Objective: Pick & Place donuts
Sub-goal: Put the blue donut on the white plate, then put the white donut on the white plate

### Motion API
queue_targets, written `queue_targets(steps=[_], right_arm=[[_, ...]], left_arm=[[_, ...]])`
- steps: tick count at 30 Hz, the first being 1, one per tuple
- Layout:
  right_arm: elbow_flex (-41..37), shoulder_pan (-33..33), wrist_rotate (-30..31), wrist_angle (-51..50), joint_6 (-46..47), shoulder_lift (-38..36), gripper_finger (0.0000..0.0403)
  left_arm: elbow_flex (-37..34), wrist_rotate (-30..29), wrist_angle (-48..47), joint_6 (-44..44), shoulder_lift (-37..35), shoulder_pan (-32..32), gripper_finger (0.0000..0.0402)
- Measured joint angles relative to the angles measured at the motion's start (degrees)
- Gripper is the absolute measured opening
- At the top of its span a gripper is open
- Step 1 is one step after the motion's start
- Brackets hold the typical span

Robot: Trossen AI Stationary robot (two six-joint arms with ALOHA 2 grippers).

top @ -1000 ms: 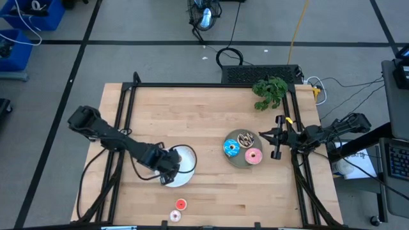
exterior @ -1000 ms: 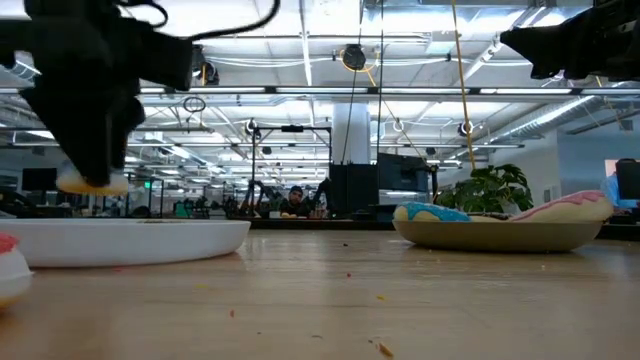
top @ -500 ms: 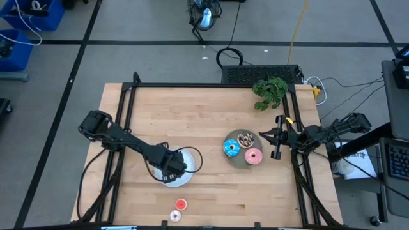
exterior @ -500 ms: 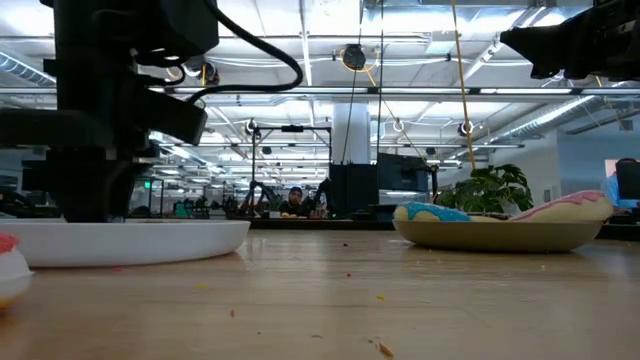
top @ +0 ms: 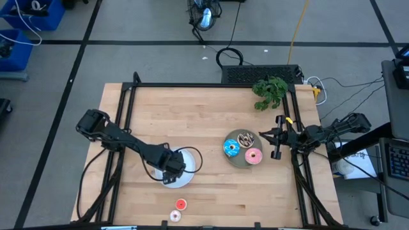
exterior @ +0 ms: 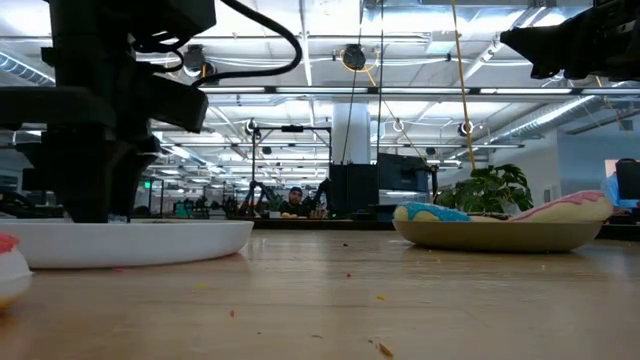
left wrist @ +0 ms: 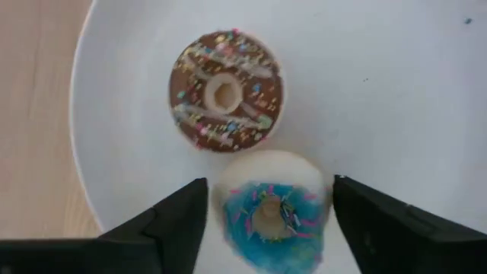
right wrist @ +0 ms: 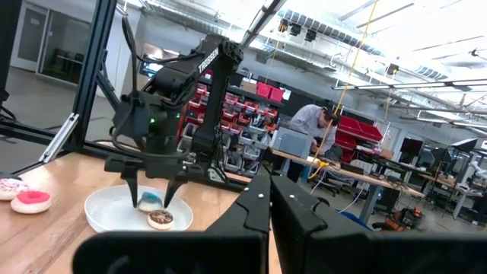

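My left gripper (left wrist: pixel 270 185) is down over the white plate (left wrist: pixel 380 91), open, pointing down. Its fingers stand on either side of the tiny blue donut (left wrist: pixel 270 217), with thin gaps showing. This donut rests tilted on the plate next to the tiny brown sprinkled donut (left wrist: pixel 227 91). Both donuts show under the gripper in the right wrist view, the blue donut (right wrist: pixel 150 199) and the brown donut (right wrist: pixel 160 219). The red donut (top: pixel 181 204) and the whitish-pink donut (top: pixel 174 216) lie on the table near its near edge. My right gripper (top: pixel 276 137) waits shut at the table's right edge.
A grey plate (top: pixel 238 161) right of centre carries the bigger blue donut (top: pixel 231 148), pink donut (top: pixel 253 155) and dark sprinkled donut (top: pixel 245 137). A green plant (top: pixel 270 91) sits at the far right corner. Black frame rails run along the table's left and right edges.
My left gripper has come down from above the white plate, shifting slightly toward the table's right. The tiny blue donut that hung lifted in its fingers now lies on the plate beside the brown one.
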Motion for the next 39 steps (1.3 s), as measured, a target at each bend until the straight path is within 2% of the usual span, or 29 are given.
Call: queue_targets(steps=[5, 8, 12, 16, 23, 29, 35, 39], right_arm=[[0.0, 0.0, 0.0, 0.0, 0.0, 0.0, 0.0], [0.0, 0.0, 0.0, 0.0, 0.04, 0.0, 0.0], [0.0, 0.0, 0.0, 0.0, 0.11, 0.0, 0.0], [0.0, 0.0, -0.01, 0.0, 0.15, 0.0, 0.0], [0.0, 0.0, 0.0, -0.17, 0.15, 0.02, 0.0], [0.0, 0.0, -0.01, -0.48, 0.15, 0.0, 0.0], [0.01, 0.0, 0.0, -0.5, 0.6, 0.02, 0.0], [0.02, 0.0, -0.02, -0.5, 0.61, 0.0, 0.0]], left_arm=[[0.02, 0.94, -0.28, -0.85, -0.01, 0.0, 0.034], [0.02, 1.27, -0.71, -0.55, -0.01, 0.0, 0.0361], [1.23, 1.23, -3.73, -0.02, -0.01, 0.13, 0.0368], [4.67, 1.27, -7.67, -0.63, -0.01, 0.17, 0.0356], [18.2, 0.69, -16.22, 4.04, -0.01, -1.55, 0.0308], [30.33, -5.05, -20.07, 5.28, -0.12, -3.92, 0.0237], [35.14, -7.52, -16.66, 10.73, -0.12, -6.95, 0.0162], [35.32, -8.86, -15.04, 7.89, -0.1, -8.57, 0.011]])
